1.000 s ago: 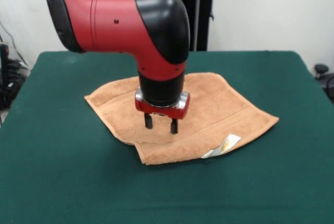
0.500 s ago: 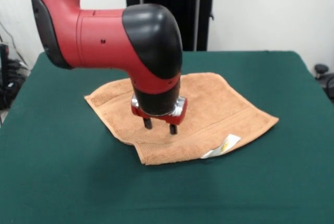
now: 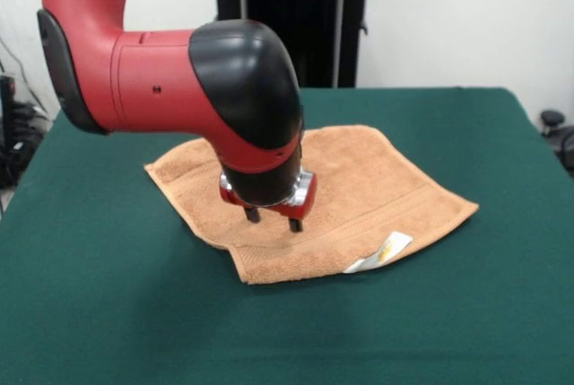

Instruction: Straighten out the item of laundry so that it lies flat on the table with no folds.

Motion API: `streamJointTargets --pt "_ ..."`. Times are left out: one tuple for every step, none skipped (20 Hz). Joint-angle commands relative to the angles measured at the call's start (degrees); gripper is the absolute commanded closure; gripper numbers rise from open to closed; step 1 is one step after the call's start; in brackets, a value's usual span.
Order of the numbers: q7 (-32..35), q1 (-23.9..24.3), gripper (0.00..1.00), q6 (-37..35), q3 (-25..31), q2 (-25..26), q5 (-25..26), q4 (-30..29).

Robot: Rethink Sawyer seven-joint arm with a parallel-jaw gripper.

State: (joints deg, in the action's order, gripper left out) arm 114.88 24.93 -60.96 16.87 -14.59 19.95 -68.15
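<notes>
The item of laundry (image 3: 368,183), an orange-tan terry towel, lies spread on the green table (image 3: 466,313), near its middle. A small white label with a yellow mark (image 3: 381,250) sticks out at the towel's near edge. Near the front left corner the edge makes a step (image 3: 231,249), as if a layer is folded there. My gripper (image 3: 273,220) points down over the towel's left half with its two dark fingers apart and nothing between them. Whether the tips touch the cloth I cannot tell. The arm hides part of the towel behind it.
A black stand (image 3: 291,8) rises behind the table's far edge. Green table surface surrounds the towel on all sides, widest toward the front.
The arm's red and black body has swung left and tilted, and the gripper has turned slightly but stayed in about the same place over the towel. The towel has not moved.
</notes>
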Motion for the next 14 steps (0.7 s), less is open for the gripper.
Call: streamJointTargets --pt "-14.46 1.88 0.00 11.07 2.75 3.20 8.34 5.69" --pt "-13.96 1.84 0.00 10.49 2.62 2.36 8.30 4.92" --pt "-13.35 1.75 0.00 9.53 2.38 0.94 8.09 3.71" --pt "-12.74 1.66 0.00 8.57 2.13 -0.48 7.89 2.49" --pt "-12.35 1.45 0.00 6.95 1.82 -2.37 7.43 1.06" --pt "-12.12 1.39 0.00 6.09 1.65 -3.48 7.11 0.11" --pt "-11.67 1.11 0.00 4.47 1.28 -5.52 6.60 -1.16" --pt "-11.49 0.98 0.00 3.24 1.15 -6.90 6.24 -1.97" --pt "-11.31 0.85 0.00 2.01 1.02 -8.28 5.89 -2.78" --pt "-11.23 0.76 0.00 1.21 1.00 -9.17 5.86 -3.20" --pt "-11.11 0.58 0.00 -0.22 0.93 -10.41 5.88 -3.52" --pt "-10.97 0.45 0.00 -0.82 0.94 -11.24 6.09 -3.76" --pt "-10.89 0.12 0.00 -2.49 0.75 -12.28 6.27 -3.60" --pt "-10.83 -0.03 0.00 -3.35 0.78 -12.86 6.43 -3.50"
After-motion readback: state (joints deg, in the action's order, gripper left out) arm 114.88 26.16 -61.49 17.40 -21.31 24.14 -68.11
